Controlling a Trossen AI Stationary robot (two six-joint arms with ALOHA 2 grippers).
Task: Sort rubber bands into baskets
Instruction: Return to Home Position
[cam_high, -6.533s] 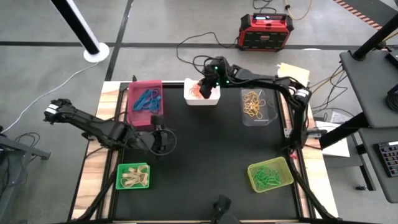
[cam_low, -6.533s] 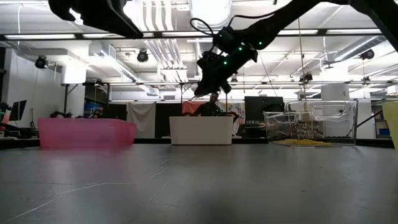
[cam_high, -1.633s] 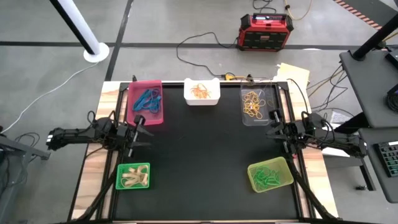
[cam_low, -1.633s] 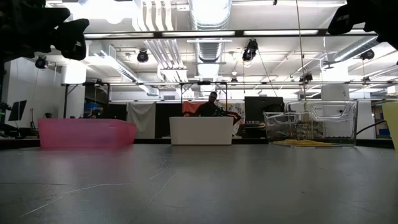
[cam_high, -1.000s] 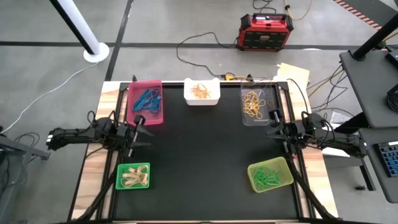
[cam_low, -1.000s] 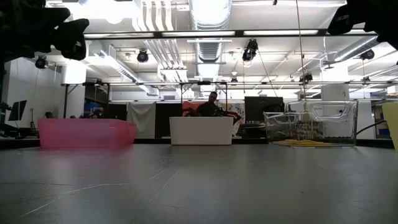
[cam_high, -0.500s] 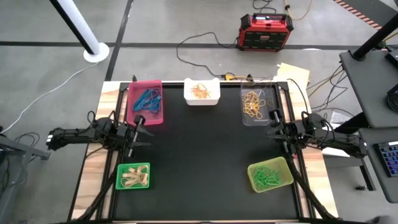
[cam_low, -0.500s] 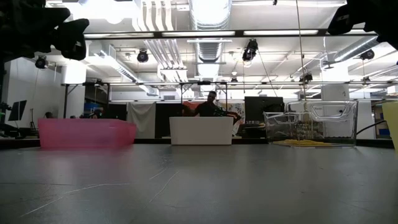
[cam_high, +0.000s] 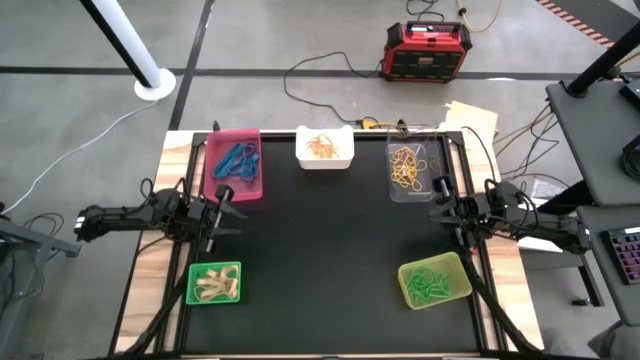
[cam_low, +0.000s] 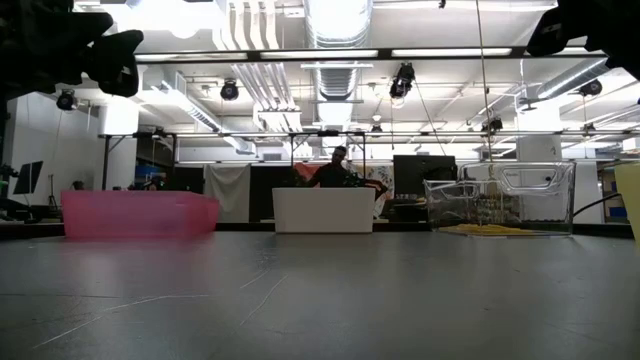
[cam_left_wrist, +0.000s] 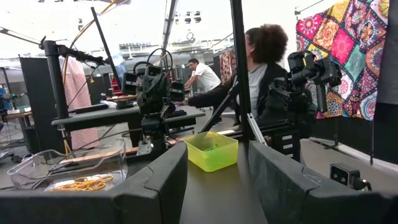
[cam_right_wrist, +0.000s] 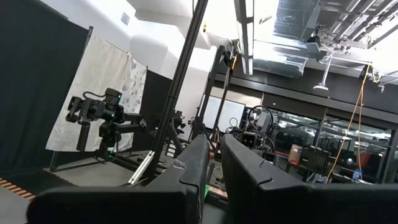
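While your left gripper (cam_high: 229, 209) hangs over the left edge of the table (cam_high: 330, 255) with fingers spread wide, the rubber bands (cam_high: 237, 157) lie inside the green basket (cam_high: 192, 284), pink basket (cam_high: 252, 191), white basket (cam_high: 325, 162), clear basket (cam_high: 412, 193) and yellow-green basket (cam_high: 406, 272), and your right gripper (cam_high: 440, 211) sits at the right edge, fingers nearly touching.

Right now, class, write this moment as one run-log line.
left pincer: open, left side | right pincer: right side | rubber bands: in baskets
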